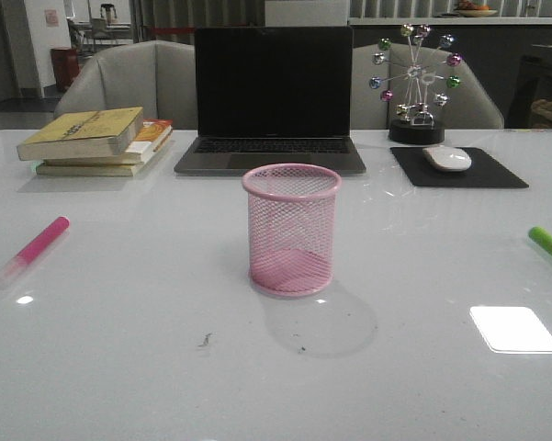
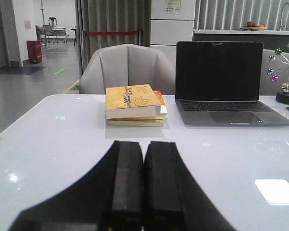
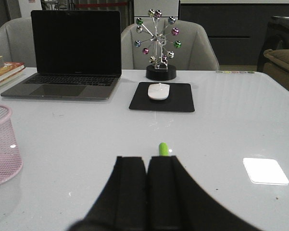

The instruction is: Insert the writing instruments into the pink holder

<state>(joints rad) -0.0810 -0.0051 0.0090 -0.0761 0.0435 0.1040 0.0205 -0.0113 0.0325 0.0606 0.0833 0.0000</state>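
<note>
Pink holder stands upright on the white table, in front of the laptop and empty as far as the mesh shows. Well to the left of the holder lies the magenta marker, flat on the table, its pale cap end toward the near edge. Well to the right of the holder, at the frame's edge, lies the lime green marker, only partly in the front view. In the right wrist view the green marker's tip pokes out just beyond the right gripper, whose fingers are pressed together with nothing between them. The left gripper has its fingers pressed together too, holding nothing. Beyond the holder, left of the laptop, sits a stack of books. Right of the laptop lie a white mouse on a black mousepad, with a desk toy of coloured balls behind them.
</note>
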